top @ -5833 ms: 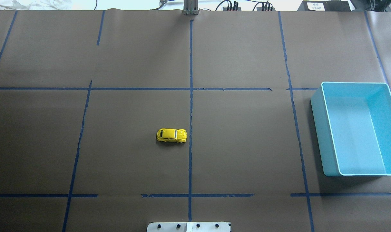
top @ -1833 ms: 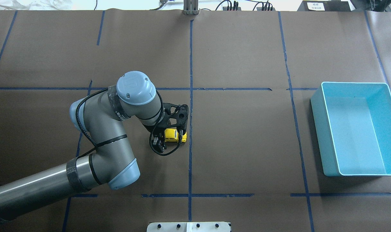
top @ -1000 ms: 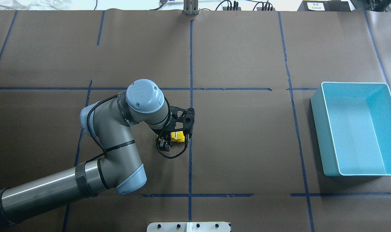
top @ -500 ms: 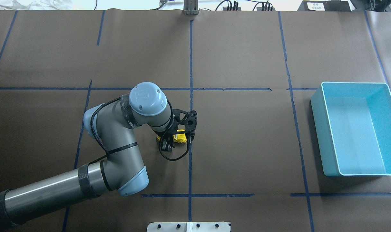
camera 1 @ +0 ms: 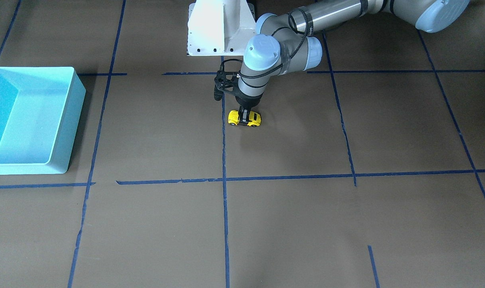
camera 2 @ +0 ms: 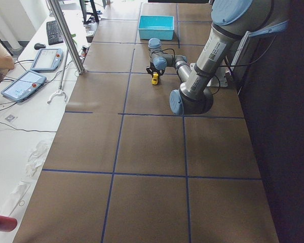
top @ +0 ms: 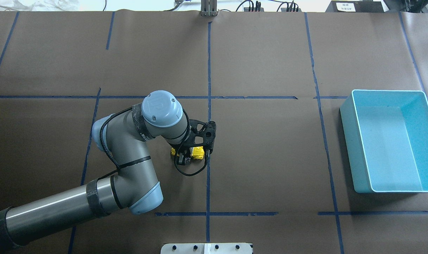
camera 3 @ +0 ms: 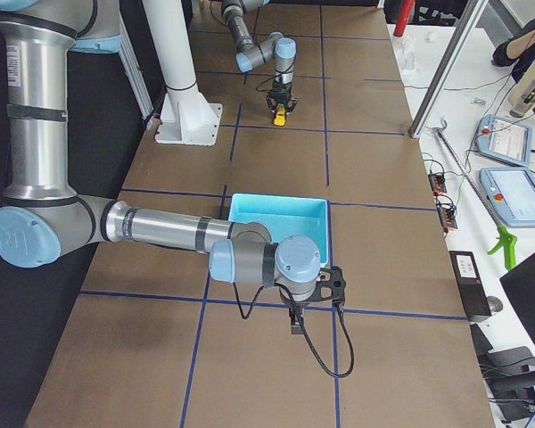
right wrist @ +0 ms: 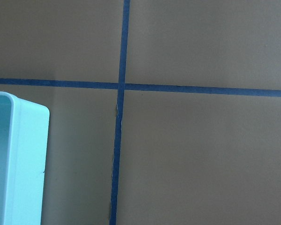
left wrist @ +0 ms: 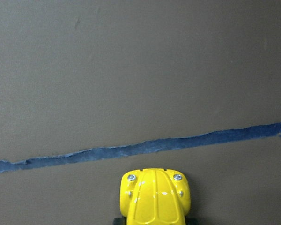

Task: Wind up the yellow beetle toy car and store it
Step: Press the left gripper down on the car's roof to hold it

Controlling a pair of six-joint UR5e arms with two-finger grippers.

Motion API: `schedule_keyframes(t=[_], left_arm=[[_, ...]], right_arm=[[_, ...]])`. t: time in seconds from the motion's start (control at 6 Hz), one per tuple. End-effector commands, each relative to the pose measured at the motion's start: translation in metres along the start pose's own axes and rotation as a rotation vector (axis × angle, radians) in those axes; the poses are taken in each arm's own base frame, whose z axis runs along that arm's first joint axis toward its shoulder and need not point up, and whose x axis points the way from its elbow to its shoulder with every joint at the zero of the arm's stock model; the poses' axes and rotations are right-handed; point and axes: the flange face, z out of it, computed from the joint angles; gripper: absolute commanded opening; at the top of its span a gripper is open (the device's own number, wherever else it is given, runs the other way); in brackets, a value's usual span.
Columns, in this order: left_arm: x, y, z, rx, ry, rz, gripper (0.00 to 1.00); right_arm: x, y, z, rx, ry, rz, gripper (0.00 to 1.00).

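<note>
The left gripper (camera 1: 245, 116) points straight down over the middle of the brown table (camera 1: 290, 224). Off toward the table's end, the right gripper (camera 3: 297, 326) hangs near the blue bin (camera 1: 75, 120); open or closed, I can't tell. The yellow car (camera 1: 255, 119) sits wheels down beside a blue tape line (camera 1: 223, 152), well apart from the bin, between the left gripper's fingers. One dark finger lies across its side. Whether they pinch it, I can't tell.

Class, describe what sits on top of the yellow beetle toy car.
The left end effector, straddling the yellow beetle toy car. It covers the roof; both ends show.
</note>
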Motion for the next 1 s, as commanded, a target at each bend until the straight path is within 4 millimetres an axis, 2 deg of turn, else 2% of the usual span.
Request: schedule_keyframes(t=[0.0,0.67,0.83], left_arm=[[-0.001,-0.003,-0.01,0.028,-0.01,-0.003,0.0],[0.006,-0.009,-0.018,0.157,-0.035,0.028,0.0],[0.01,0.001,-0.011,0.172,-0.02,0.017,0.0]], right_arm=[[0.0,0.0,0.0,0.0,0.002,-0.001,1.0],[0.0,0.0,0.0,0.001,0.001,-0.001,1.0],[-0.001,0.0,0.0,0.001,-0.001,-0.001,1.0]])
